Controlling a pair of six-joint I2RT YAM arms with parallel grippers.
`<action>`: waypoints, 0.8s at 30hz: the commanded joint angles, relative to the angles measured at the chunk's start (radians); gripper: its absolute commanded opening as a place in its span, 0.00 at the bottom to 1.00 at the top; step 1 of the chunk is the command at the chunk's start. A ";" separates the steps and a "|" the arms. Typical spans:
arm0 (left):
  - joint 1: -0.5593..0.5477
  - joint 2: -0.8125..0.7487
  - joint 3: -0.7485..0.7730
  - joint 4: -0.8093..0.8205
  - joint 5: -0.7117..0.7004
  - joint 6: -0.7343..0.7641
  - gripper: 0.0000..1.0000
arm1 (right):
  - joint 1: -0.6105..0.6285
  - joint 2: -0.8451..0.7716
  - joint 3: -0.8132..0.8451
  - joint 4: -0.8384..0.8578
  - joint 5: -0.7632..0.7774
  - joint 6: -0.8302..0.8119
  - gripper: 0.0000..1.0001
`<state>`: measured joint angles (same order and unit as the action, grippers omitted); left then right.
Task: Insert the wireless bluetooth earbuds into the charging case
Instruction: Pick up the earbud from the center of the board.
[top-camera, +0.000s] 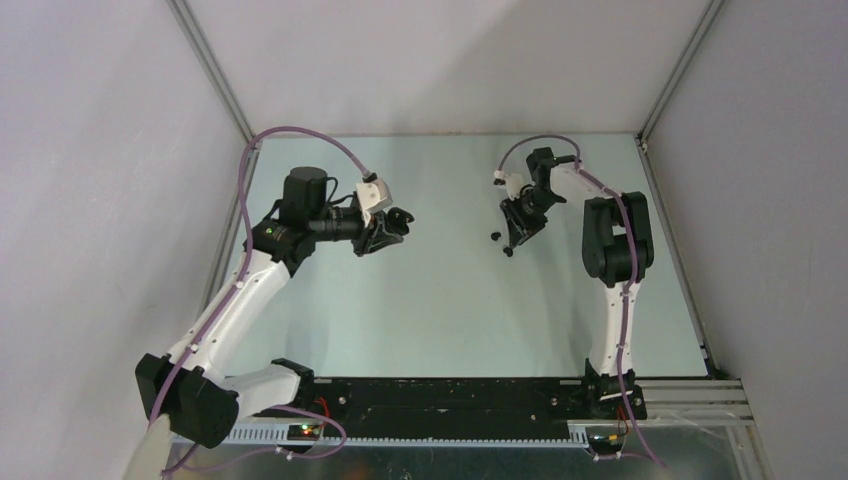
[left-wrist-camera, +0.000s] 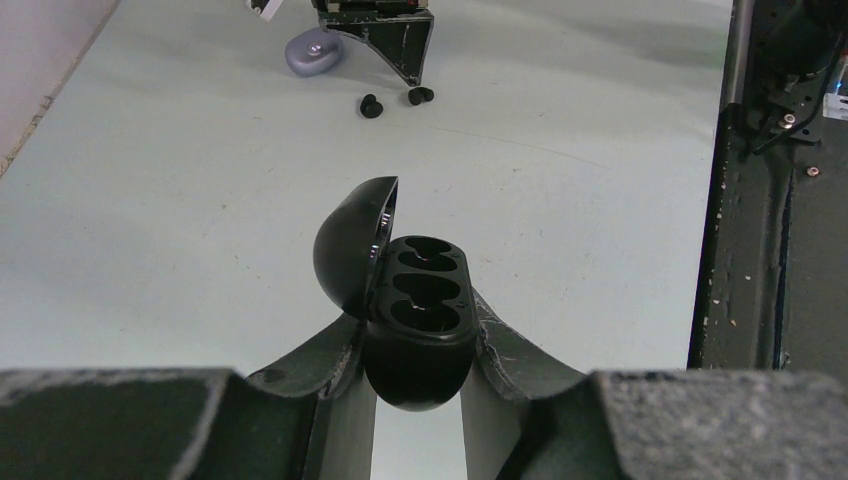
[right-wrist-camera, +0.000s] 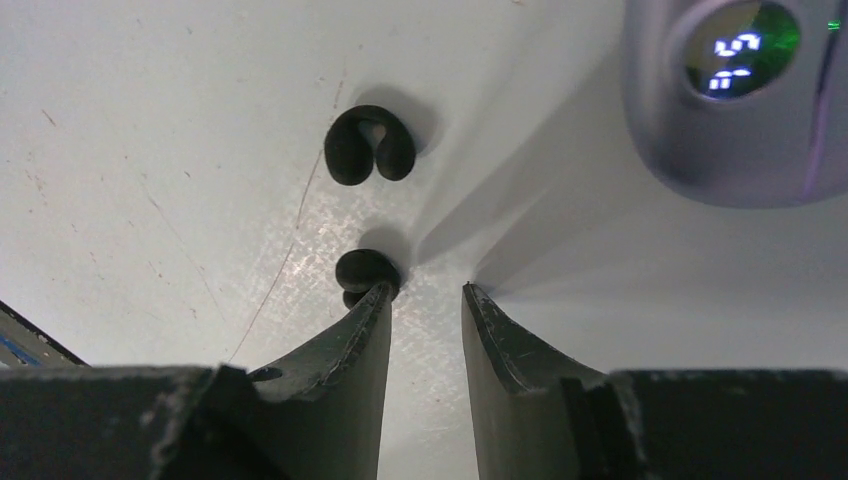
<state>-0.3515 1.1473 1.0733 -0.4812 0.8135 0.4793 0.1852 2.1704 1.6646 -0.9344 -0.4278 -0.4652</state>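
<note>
Holding the black charging case (left-wrist-camera: 425, 290) by its lower body, the left gripper (left-wrist-camera: 420, 330) is clamped on it above the left half of the pale table (top-camera: 430, 320). The lid stands open, tipped to the left. Both wells inside look empty, so no earbud has been seated yet.

To the right, two black earbuds (left-wrist-camera: 371, 105) lie loose on the table, well apart from the case, just beside the right gripper (right-wrist-camera: 427, 292). Its jaws stand apart with only bare table between them. One earbud (right-wrist-camera: 362, 270) touches the outer side of the left fingertip, outside the gap. The other earbud (right-wrist-camera: 369, 148) lies a little farther ahead. Picking up, carrying and seating both buds all appear to be left to do. No pale purple earbuds can be seen.

Farthest right, a pale purple case (right-wrist-camera: 740, 90) rests on the table with a lit display on top.

The left wrist view alone shows the empty wells and open lid. The right wrist view alone shows that the nearer bud sits outside the jaws. The overhead view shows the buds only as dark specks, but it shows how far apart the two grippers are.
</note>
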 joint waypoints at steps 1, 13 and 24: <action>-0.007 -0.014 -0.012 0.021 -0.007 0.024 0.00 | 0.012 0.014 0.010 -0.033 -0.021 -0.025 0.37; -0.009 -0.011 -0.018 0.027 -0.015 0.030 0.00 | 0.021 0.011 0.011 -0.036 -0.020 -0.020 0.38; -0.012 -0.011 -0.019 0.025 -0.019 0.035 0.00 | 0.044 0.016 0.022 -0.054 -0.025 -0.025 0.36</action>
<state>-0.3550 1.1473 1.0592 -0.4808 0.7940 0.4904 0.2111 2.1715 1.6646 -0.9646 -0.4461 -0.4759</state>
